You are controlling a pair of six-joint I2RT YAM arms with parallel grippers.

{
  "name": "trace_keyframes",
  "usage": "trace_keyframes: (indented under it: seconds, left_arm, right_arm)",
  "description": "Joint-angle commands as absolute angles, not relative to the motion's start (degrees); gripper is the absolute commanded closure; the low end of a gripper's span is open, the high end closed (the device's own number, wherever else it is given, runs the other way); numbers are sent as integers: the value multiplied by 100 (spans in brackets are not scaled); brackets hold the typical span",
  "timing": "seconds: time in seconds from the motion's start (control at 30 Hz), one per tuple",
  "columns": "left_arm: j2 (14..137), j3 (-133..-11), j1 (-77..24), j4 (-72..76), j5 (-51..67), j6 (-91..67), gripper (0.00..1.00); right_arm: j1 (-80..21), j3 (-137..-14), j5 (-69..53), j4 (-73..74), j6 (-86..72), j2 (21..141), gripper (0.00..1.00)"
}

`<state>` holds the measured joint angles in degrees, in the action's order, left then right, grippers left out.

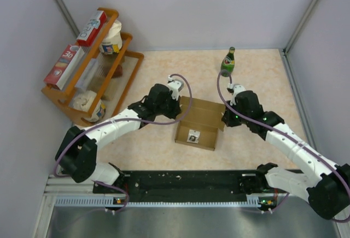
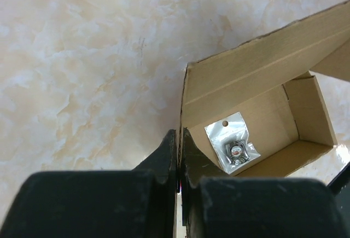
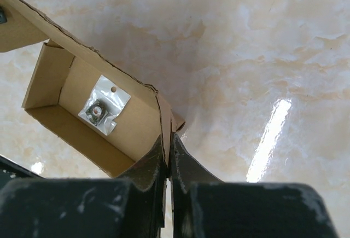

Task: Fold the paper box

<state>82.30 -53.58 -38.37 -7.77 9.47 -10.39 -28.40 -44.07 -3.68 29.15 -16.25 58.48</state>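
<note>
At the left end of the paper box (image 1: 205,115), the left gripper (image 2: 178,139) is pressed together on the raised lid's left side flap, with the open tray lying to its right. The box sits mid-way across the table (image 1: 262,85), its long axis running from one arm to the other. The right gripper (image 3: 167,146) pinches the lid's right side flap, so each arm has its own end and neither looks nearer.

2 white arms (image 1: 112,124), black joints (image 1: 161,101), black claws (image 2: 178,138), purple cables (image 1: 190,91).
</note>
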Motion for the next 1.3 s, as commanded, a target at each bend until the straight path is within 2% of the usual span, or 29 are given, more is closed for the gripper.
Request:
trace_keyframes:
  seconds: [0.0, 0.5, 0.8, 1.27]
  left_arm:
    - [7928, -5484, -4016, -440, 221, -1783, 100]
    - [7708, -5168, -5009, -115, -2556, -3111, 100]
    - [7287, -4193, -5361, 1036, -3032, -3419, 100]
    - [7119, -3472, -6204, 1397, -4165, -3990, 100]
  right_arm:
    - [-3137, -4816, 183, 2418, -2135, 5862, 100]
    - [-4262, -4553, 2380, 1099, -3217, 6258, 100]
    - [-4956, -3754, 3172, 203, -2963, 5951, 100]
    - [-5475, -2752, 3647, -176, -3138, 5406, 100]
